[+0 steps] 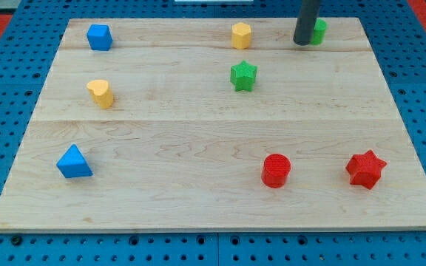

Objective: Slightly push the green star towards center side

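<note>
The green star sits on the wooden board above the board's middle, a little to the view's right. My tip is near the view's top, up and to the right of the star and well apart from it. The rod partly hides a second green block just to its right; it looks like a cylinder.
A yellow block stands above the star. A blue block is at top left, a yellow heart at left, a blue triangle at lower left. A red cylinder and a red star lie at lower right.
</note>
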### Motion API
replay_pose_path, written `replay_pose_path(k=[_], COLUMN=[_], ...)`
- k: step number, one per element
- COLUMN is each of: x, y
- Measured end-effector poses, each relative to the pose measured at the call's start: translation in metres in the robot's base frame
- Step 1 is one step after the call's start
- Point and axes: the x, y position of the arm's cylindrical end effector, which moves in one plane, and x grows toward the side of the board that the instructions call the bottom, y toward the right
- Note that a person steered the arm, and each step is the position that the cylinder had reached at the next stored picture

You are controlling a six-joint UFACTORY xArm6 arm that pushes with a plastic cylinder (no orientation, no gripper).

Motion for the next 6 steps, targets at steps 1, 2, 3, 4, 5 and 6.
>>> replay_pose_path(k=[1, 2, 3, 4, 5, 6], x=[0.03, 0.064, 0.086, 0.086, 0.086, 0.103], y=[-0.015, -0.083, -0.123, -0.124, -0.131, -0.197])
